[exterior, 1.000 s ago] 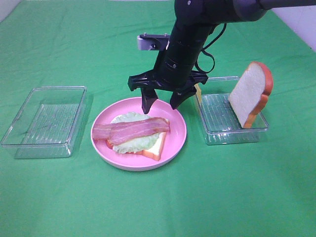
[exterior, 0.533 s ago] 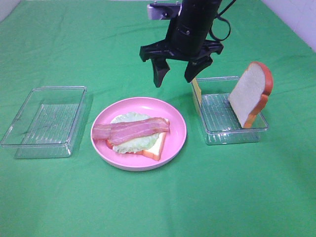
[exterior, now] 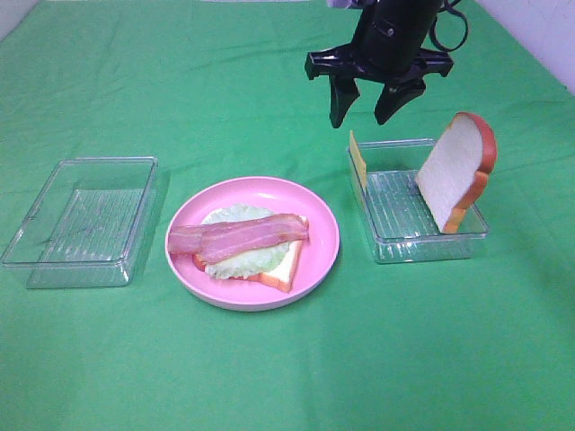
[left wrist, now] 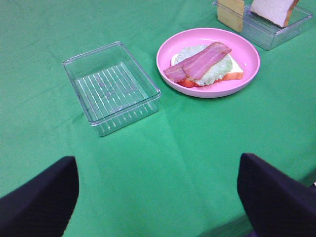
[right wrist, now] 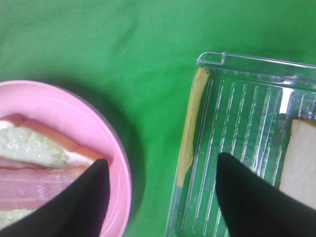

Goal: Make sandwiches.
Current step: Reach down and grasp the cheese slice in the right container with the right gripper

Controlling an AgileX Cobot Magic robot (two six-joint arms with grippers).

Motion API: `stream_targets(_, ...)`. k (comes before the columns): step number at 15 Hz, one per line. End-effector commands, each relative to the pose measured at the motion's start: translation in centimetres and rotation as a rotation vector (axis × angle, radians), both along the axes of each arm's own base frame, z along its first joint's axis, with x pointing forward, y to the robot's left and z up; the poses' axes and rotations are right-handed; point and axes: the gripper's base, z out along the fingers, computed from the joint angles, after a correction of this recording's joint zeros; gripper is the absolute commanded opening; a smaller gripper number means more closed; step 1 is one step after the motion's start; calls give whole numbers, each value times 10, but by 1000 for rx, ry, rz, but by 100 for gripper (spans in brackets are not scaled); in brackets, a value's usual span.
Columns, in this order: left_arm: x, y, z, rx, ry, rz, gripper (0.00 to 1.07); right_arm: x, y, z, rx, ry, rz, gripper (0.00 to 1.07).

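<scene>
**Risking a fumbled cheese pick**

The black two-fingered right tool (exterior: 359,117) hangs empty with its fingers spread, above the thin yellow cheese slice (exterior: 358,160). The cheese stands against the wall of the clear ribbed plastic tray (exterior: 431,254). A misaligned descent could strike that wall or knock the cheese flat. The half-built sandwich of bread, lettuce and bacon (exterior: 243,241) lies on the round pink plate (exterior: 328,247). The left tool (left wrist: 158,197) is likewise spread and empty.

Lighting and picture quality: bright, even, diffuse light from above in all three views.

Exterior high view: sharp throughout; green cloth (exterior: 269,377) evenly lit, soft narrow shadow under the near rim of the pink plate (exterior: 325,247), small white glints on the clear empty tray (exterior: 54,262).
Left wrist view: mid-scene clear, the left gripper (left wrist: 157,165) dark, featureless, blurred at the lower corners.
Right wrist view: soft overall, the right gripper (right wrist: 162,158) black and out of focus, broad dim shadow on the cloth beside the plate.
</scene>
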Motion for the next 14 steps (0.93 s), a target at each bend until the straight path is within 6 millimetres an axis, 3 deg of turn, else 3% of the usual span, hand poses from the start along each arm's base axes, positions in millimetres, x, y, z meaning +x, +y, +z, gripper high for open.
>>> stream_targets(1, -3, 1, 0, -20, -23, -7, 83, 10, -7, -17, -18, 9, -19, 58)
stream_targets(5, -3, 1, 0, -20, -23, -7, 83, 18, -9, -47, -19, 61, -36, 56)
stream_targets(8, -3, 1, 0, -20, -23, -7, 83, 19, -9, -59, -28, 82, -36, 47)
stream_targets(11, -3, 1, 0, -20, -23, -7, 83, 19, -9, -59, -28, 83, -39, 20)
stream_targets(14, -3, 1, 0, -20, -23, -7, 83, 18, -9, -59, -32, 95, -37, 8)
